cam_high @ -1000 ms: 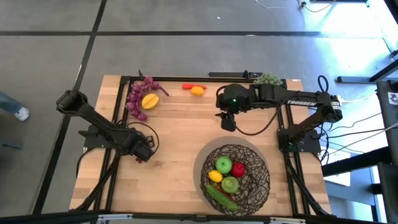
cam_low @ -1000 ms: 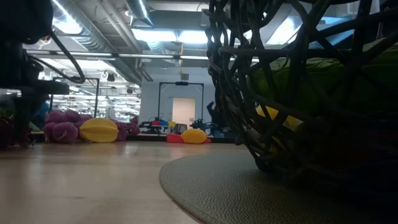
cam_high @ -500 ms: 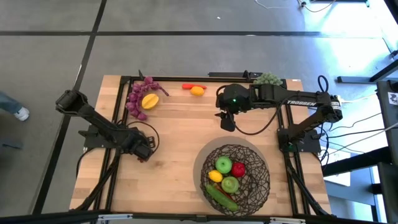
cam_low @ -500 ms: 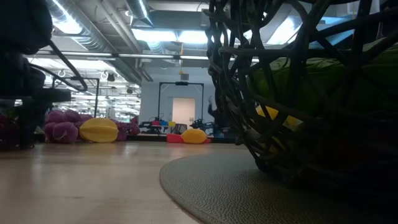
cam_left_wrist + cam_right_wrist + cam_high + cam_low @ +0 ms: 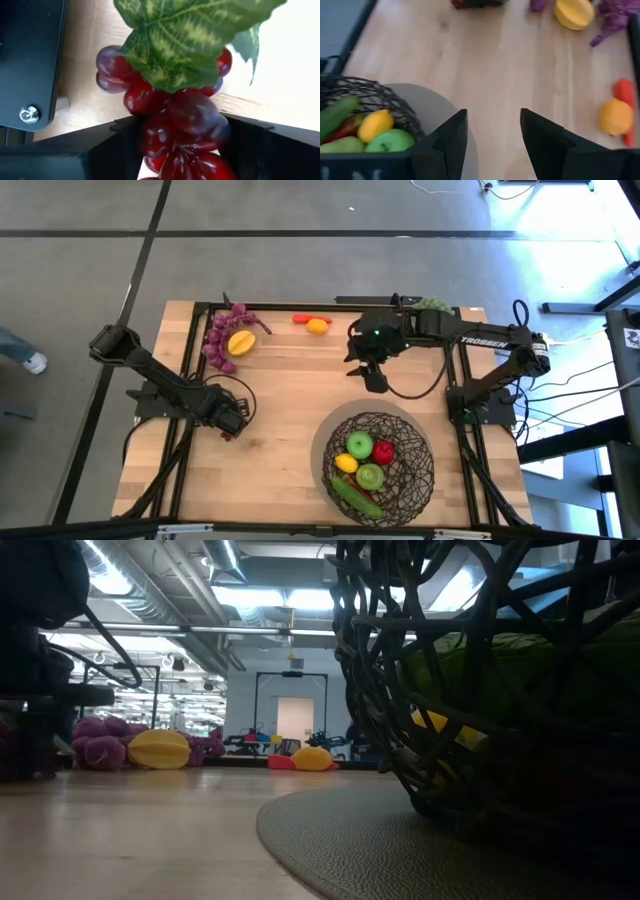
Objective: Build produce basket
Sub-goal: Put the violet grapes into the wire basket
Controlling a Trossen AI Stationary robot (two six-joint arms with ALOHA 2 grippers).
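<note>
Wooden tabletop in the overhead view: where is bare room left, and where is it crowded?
Bare: the wide wooden tabletop between the left gripper and the dark woven wire basket. Crowded: the far edge, where purple grapes, a yellow lemon and a small orange fruit lie.

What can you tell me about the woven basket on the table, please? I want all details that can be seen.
The basket is a large round bowl of dark brown, twig-like wire, woven as an open mesh. It stands upright on a round grey mat near the table's front edge, on the right arm's side. Inside lie two green apples, a red one, a lemon and a cucumber. No gripper touches it.
</note>
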